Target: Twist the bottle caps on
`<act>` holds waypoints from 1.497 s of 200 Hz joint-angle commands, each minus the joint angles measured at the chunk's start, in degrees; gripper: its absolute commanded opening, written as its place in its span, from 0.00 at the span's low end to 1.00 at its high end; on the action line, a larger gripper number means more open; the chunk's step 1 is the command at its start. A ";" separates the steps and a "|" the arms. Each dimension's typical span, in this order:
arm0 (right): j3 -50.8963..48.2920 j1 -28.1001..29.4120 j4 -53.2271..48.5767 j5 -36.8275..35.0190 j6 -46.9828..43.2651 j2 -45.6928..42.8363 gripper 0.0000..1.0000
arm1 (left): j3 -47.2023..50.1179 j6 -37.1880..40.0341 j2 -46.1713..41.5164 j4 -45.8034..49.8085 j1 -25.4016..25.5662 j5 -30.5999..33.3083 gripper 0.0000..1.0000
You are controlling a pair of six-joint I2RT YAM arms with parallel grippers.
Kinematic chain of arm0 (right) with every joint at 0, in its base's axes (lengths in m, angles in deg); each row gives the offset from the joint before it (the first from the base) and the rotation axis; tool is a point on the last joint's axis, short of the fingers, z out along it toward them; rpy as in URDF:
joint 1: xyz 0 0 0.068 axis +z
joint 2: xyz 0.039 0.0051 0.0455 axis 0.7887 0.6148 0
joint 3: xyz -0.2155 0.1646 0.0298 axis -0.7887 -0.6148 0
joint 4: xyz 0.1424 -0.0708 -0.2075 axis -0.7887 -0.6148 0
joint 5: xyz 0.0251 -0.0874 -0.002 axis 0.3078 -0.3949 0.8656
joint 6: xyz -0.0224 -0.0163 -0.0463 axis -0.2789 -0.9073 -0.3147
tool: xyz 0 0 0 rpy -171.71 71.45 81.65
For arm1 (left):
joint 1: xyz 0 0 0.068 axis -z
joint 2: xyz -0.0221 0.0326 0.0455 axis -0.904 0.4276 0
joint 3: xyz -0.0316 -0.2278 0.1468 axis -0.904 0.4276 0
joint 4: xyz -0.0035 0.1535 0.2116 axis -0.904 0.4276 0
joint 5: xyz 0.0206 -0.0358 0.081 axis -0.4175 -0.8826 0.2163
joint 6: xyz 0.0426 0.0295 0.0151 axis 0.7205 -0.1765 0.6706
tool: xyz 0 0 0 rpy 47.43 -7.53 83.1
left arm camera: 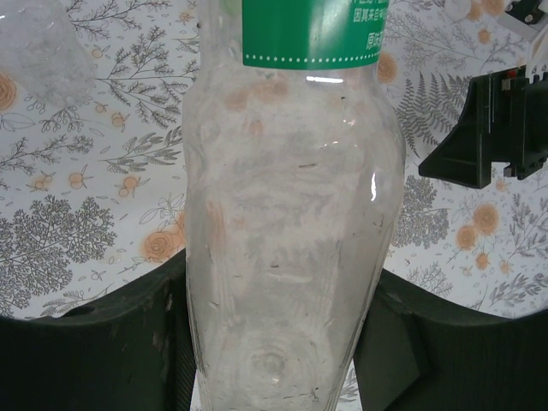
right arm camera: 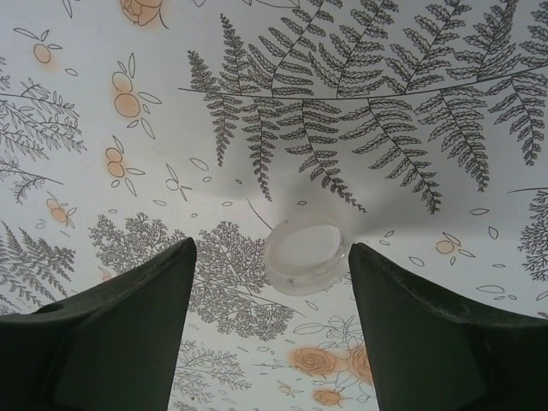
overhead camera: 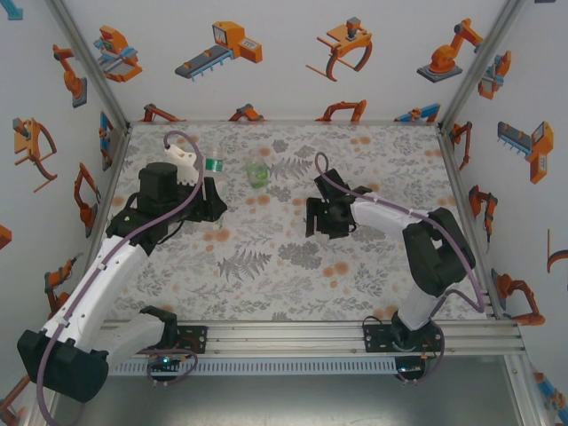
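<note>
Left wrist view: clear bottle (left arm camera: 291, 257) runs lengthwise up the frame.

Left tool (left arm camera: 274, 342) tight, right tool (right arm camera: 270, 261) agape.

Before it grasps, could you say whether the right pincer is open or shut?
Open: the right pincer straddles a small clear round plastic cap, fingers well apart.

floral table (overhead camera: 266, 293) bears a green bottle (overhead camera: 257, 173) and clear cap (right arm camera: 304, 257).
</note>
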 commanded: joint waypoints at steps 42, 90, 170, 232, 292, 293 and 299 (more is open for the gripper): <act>-1.69 0.44 0.30 0.68 1.13 1.82 0.61 | 0.51 -0.95 -0.61 -0.27 -0.42 -0.31 0.00; -3.04 0.42 1.99 1.31 2.30 1.75 0.50 | 0.46 -1.54 -0.13 -1.00 -0.51 -0.76 0.00; -1.83 -0.60 5.01 9.75 4.06 1.76 0.23 | 0.42 -2.31 0.34 -1.33 -0.64 -1.36 0.00; -6.92 -5.46 14.11 19.73 8.16 1.02 0.10 | 1.03 -2.89 0.63 -2.07 -0.73 -1.95 0.00; -15.31 -14.60 19.59 26.81 8.85 -1.34 0.16 | 1.43 -3.23 -0.16 -1.27 -0.69 -2.29 0.00; -15.38 -14.73 19.59 26.90 8.86 -1.31 0.16 | 1.49 -3.28 -0.18 -1.30 -0.69 -2.23 0.00; -15.73 -15.45 19.61 27.38 8.74 -1.31 0.17 | 1.64 -3.31 -0.41 -1.25 -0.69 -2.16 0.00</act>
